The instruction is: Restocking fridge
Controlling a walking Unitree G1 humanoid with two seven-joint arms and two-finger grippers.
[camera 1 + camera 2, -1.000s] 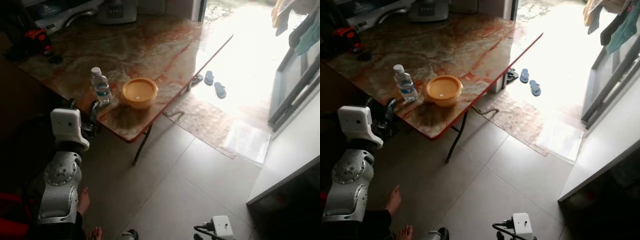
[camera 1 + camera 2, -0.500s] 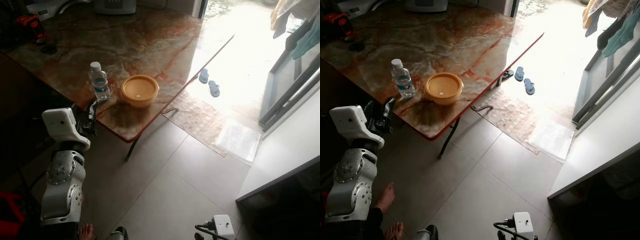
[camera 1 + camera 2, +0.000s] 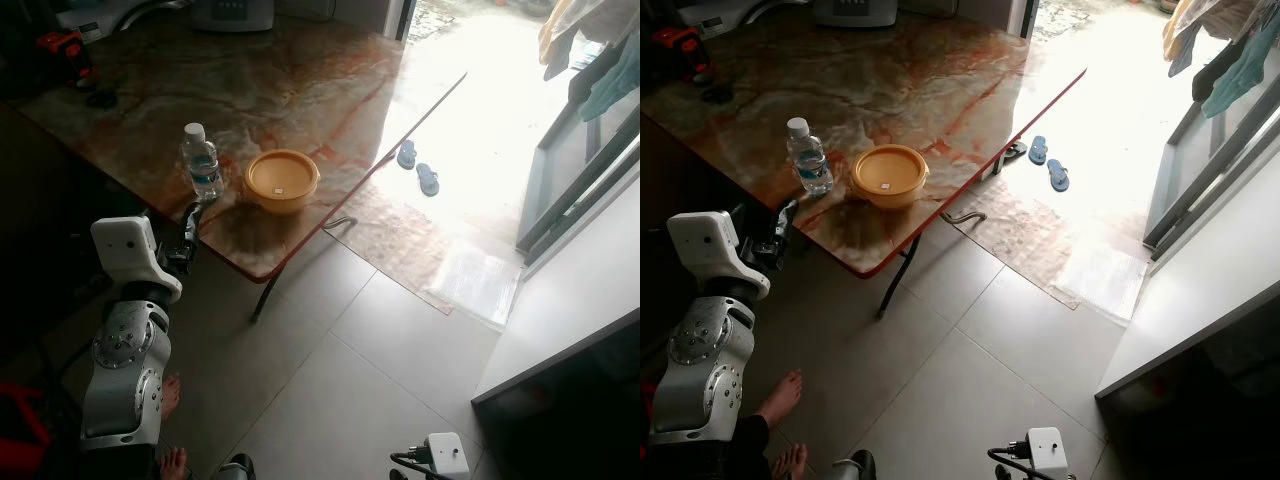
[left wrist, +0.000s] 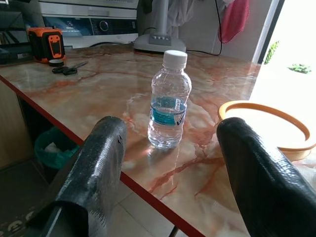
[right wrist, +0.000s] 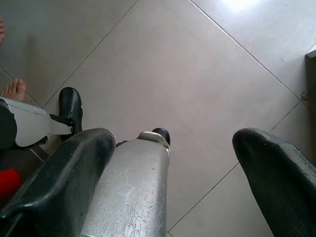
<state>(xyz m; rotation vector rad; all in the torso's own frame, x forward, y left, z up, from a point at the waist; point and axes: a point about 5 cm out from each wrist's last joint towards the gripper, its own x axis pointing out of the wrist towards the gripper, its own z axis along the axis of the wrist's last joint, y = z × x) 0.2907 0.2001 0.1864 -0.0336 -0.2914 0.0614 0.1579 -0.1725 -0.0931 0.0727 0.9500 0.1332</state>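
The left gripper (image 4: 168, 163) is raised at the near table (image 3: 300, 80) edge, fingers spread apart, aimed at the upright water bottle (image 4: 169, 100). The yellow bowl (image 3: 281, 182) sits just right of the bottle. The right gripper (image 5: 173, 168) hangs over floor tiles (image 5: 197, 59), fingers apart.

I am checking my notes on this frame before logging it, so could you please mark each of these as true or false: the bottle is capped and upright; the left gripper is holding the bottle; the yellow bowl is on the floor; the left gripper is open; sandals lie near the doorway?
1. The water bottle stands upright with its cap on: true.
2. The left gripper holds the bottle: false; it is short of it, not touching.
3. The yellow bowl is on the floor: false; it sits on the marble table beside the bottle.
4. The left gripper is open: true.
5. Blue sandals lie on the floor near the doorway: true.
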